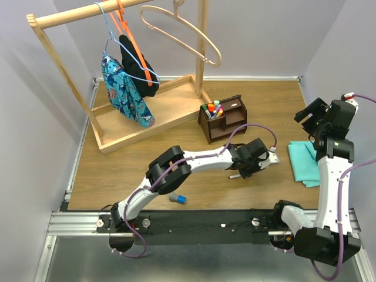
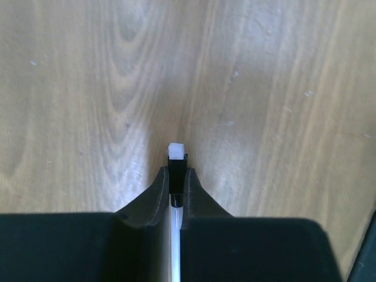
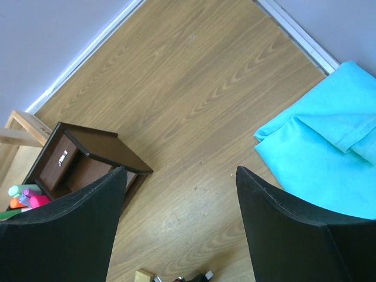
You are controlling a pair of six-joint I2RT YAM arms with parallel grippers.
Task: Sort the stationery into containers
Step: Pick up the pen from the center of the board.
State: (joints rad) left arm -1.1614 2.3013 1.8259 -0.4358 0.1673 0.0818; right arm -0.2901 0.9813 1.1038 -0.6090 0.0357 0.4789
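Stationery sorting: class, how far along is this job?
Done: several coloured markers stand in the brown organiser. In hand: the left gripper is shut on a thin white marker. Left: the grey-blue cylinder and a small tan cube, both loose on the table. The right gripper hangs open.

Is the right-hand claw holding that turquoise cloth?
No, the right gripper is open with nothing between its jaws, and the turquoise cloth lies flat beside it.

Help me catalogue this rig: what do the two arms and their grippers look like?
The left arm and right arm both have white links between bulky black joint housings, each with a thin purple cable looping alongside. The left gripper and right gripper have matte black fingers, broad at the base, tapering to the tips.
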